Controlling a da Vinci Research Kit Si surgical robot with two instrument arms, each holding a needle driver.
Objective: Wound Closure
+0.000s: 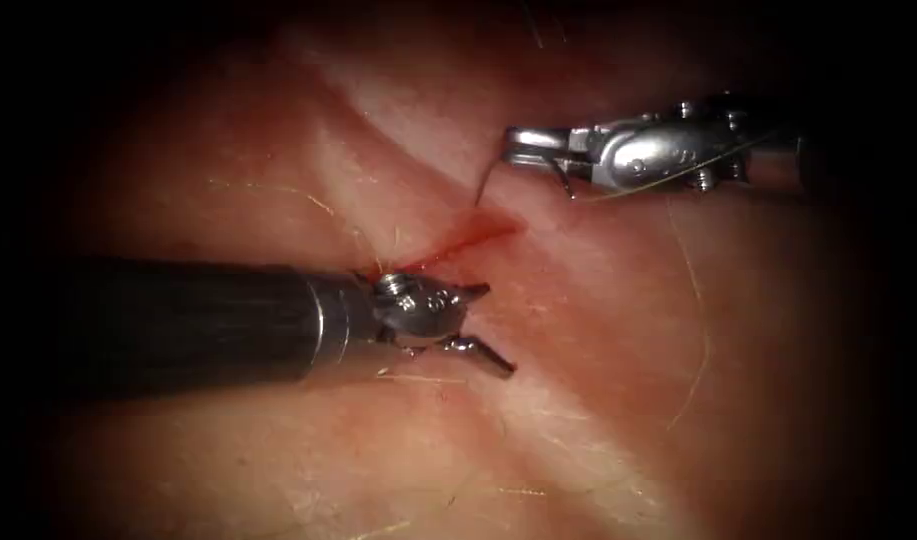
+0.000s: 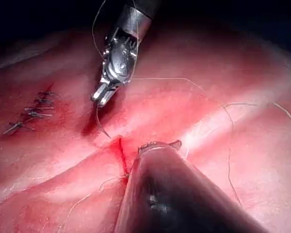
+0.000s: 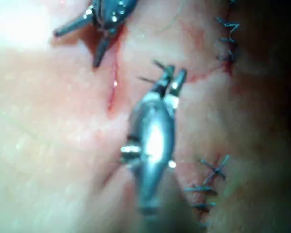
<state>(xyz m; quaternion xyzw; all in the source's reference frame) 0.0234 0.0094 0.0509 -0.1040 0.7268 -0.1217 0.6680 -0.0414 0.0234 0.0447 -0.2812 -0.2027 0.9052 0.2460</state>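
The tissue (image 1: 278, 470) is seen as a pale pink, glistening slab with soft folds. A short cut (image 1: 468, 238), lined with red fluid (image 1: 483, 232), lies at its middle. The left end effector (image 1: 483, 325), of bright jointed steel on a dark ribbed shaft, is spread wide just beside the cut's lower end; nothing is held in it. The right end effector (image 1: 518, 145), slim and polished, is pressed together on a thin curved needle (image 1: 486, 180) near its middle. One end of the needle hangs down towards the cut's right edge; whether it touches the tissue cannot be told. Fine pale thread (image 1: 693, 280) is draped loosely over the tissue right of the cut. Finished dark stitches (image 2: 34, 114) are seen in the left wrist view, well apart from the cut.
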